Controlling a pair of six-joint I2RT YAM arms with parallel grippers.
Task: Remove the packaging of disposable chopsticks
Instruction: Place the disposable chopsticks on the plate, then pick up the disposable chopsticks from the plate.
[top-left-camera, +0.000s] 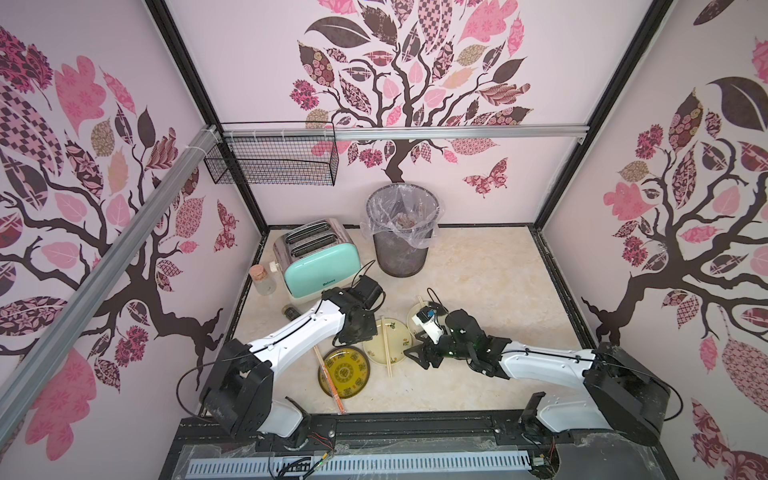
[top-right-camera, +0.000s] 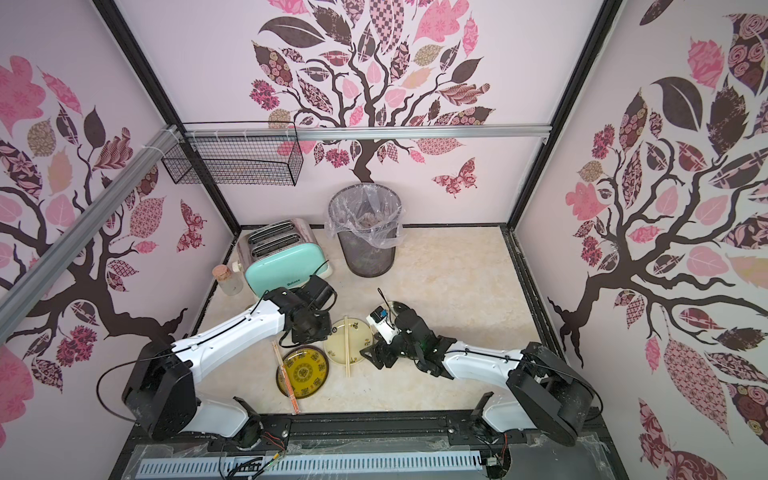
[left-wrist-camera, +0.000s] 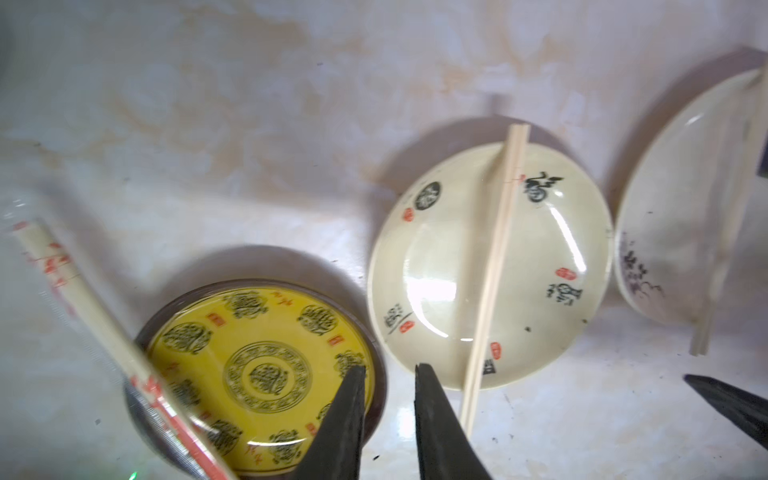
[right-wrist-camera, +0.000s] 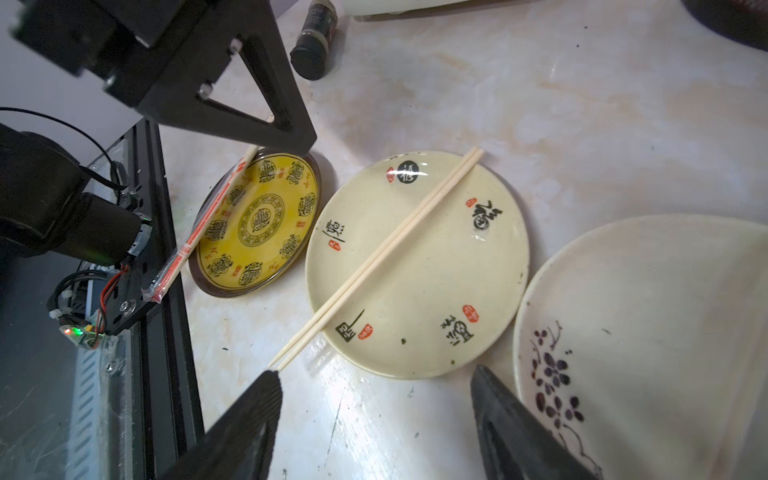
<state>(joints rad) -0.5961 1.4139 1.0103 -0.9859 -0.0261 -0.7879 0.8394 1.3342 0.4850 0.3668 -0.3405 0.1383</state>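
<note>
One pair of disposable chopsticks still in its orange-red packaging (top-left-camera: 328, 380) lies across the left edge of the yellow plate (top-left-camera: 347, 372). A bare pair (top-left-camera: 387, 347) rests across the cream plate (top-left-camera: 374, 349). Another bare pair (left-wrist-camera: 731, 216) lies on a white plate with purple flowers (right-wrist-camera: 644, 332). My left gripper (left-wrist-camera: 390, 370) hovers open between the yellow and cream plates, with nothing between its fingers. My right gripper (right-wrist-camera: 374, 374) is partly open over bare table in front of the cream plate, one fingertip close to the bare pair's end.
A mint toaster (top-left-camera: 316, 259), a corked jar (top-left-camera: 262, 280) and a small dark bottle (top-left-camera: 291, 311) stand at the back left. A mesh bin with a clear liner (top-left-camera: 401, 230) stands behind the plates. A black rail (right-wrist-camera: 166, 291) runs along the table's front edge.
</note>
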